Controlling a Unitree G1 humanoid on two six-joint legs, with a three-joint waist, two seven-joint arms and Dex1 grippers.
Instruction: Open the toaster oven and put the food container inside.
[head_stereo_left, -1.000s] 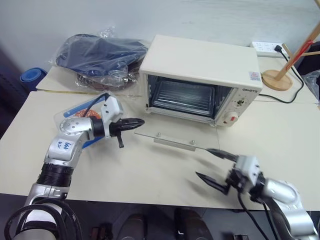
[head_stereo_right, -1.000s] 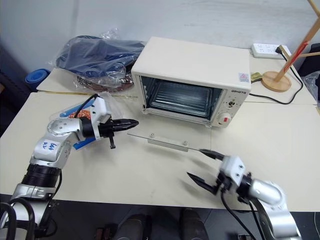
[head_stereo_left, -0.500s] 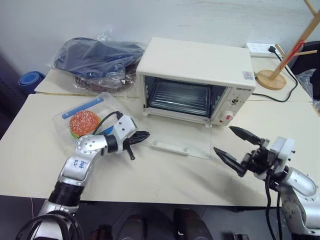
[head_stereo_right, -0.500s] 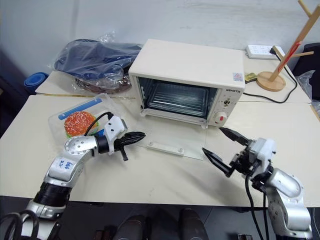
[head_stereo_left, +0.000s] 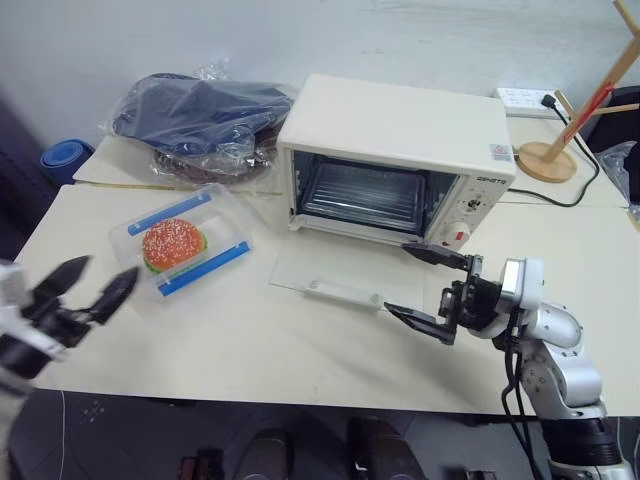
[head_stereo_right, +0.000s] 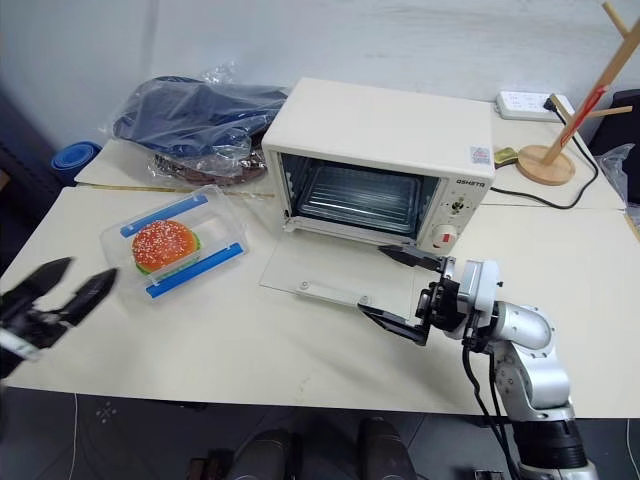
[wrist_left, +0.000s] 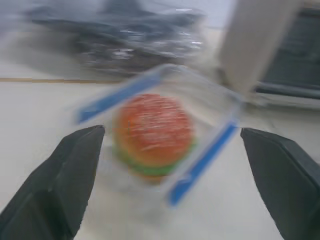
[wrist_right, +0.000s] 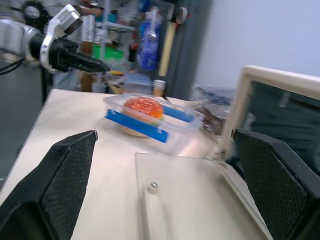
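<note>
I've got the toaster oven (head_stereo_left: 400, 160) at the far centre of the bench (head_stereo_left: 250, 340), door (head_stereo_left: 345, 272) dropped flat toward me, cavity open, only the wire rack (head_stereo_left: 365, 195) visible inside. The white bar handle (head_stereo_left: 345, 293) is on the near edge of the door.

The food container (head_stereo_left: 182, 250) sits on the bench left of the oven door, apart from it, lid on. Inside it: one sesame-bun burger (head_stereo_left: 172, 241) with a green layer under the bun. Blue strips run along its far and near long edges. Nothing is touching it.

The left gripper (head_stereo_left: 88, 285) is at the near-left edge of the bench, fingers spread wide, holding nothing, pointing toward the container but well short of it. My left wrist view looks straight at the burger box between the two fingers (wrist_left: 65, 180).

The right gripper (head_stereo_left: 428, 288) is near the right corner of the dropped door, pointing left, fingers wide apart and empty, hovering above the door's near-right corner. I can't tell if the lower finger grazes the glass.

At the far left there's a crinkly clear bag (head_stereo_left: 200, 115) with dark items in it. At the far right are a wooden stand (head_stereo_left: 565, 130) and a power strip (head_stereo_left: 525, 97).
</note>
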